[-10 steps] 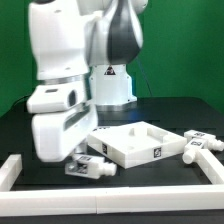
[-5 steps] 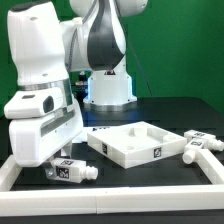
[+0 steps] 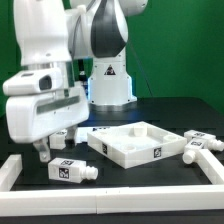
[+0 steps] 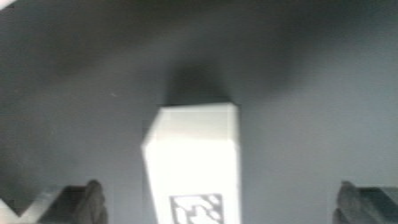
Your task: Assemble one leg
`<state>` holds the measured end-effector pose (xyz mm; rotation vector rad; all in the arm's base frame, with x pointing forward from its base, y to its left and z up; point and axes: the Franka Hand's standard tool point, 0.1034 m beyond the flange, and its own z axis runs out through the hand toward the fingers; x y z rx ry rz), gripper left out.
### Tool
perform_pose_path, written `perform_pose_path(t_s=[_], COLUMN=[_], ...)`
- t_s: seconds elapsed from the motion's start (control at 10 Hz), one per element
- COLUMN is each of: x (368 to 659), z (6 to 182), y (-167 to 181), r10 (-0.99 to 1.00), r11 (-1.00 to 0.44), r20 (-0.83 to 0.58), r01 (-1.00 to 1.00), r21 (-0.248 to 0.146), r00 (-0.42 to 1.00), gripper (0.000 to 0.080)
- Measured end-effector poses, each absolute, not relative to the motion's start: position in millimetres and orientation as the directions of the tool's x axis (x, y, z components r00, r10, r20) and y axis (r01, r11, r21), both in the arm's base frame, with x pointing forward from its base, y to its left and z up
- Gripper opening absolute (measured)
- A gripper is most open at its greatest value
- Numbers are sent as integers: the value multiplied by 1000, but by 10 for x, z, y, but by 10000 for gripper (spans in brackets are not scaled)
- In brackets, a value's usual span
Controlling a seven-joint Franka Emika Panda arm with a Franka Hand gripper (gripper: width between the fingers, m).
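A white leg (image 3: 72, 171) with a square tag lies on the black table near the front, at the exterior view's left. My gripper (image 3: 43, 150) hangs just left of it and a little above the table. A second leg (image 3: 62, 136) shows just behind the gripper. Two more legs (image 3: 200, 144) lie at the exterior view's right. In the wrist view a white leg (image 4: 192, 160) lies lengthwise between my fingers (image 4: 71, 203), with dark gaps on both sides. My gripper (image 4: 217, 206) is open and touches nothing.
The large white square tray-like panel (image 3: 112, 148) lies in the middle of the table. A low white rim (image 3: 110, 203) runs along the front and both sides. The robot base (image 3: 110, 85) stands behind the panel.
The arm has swung to the exterior view's left and the gripper has risen slightly. The front leg now lies a little further left than one second ago, clear of the gripper.
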<state>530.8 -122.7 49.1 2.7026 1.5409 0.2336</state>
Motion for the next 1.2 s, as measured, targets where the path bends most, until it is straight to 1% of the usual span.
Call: perform_pose_path(t_s=[0.1, 0.2, 0.3, 0.4, 0.5, 0.7, 0.8, 0.9, 1.0, 1.1, 1.2], x=[5270, 5267, 5303, 5299, 5289, 5289, 5269, 5239, 5265, 5307, 5353], z=[573, 580, 580, 572, 568, 571, 632, 720, 773, 804, 807], y=[-1072, -862, -645, -652, -715, -689, -523, -243, 15, 354, 607], r10=[835, 789, 748, 788, 790, 828, 734, 664, 593, 498, 394], r11=[-549, -613, -662, -614, -612, -559, -678, -746, -803, -865, -916], r20=[129, 154, 173, 160, 156, 145, 181, 201, 221, 239, 252], r01=[829, 779, 739, 777, 778, 815, 722, 655, 587, 498, 400], r21=[109, 131, 127, 138, 141, 152, 142, 121, 100, 65, 29], r00=[535, 595, 641, 594, 593, 542, 654, 720, 774, 833, 884], gripper=[649, 649, 649, 649, 649, 649, 649, 649, 649, 649, 649])
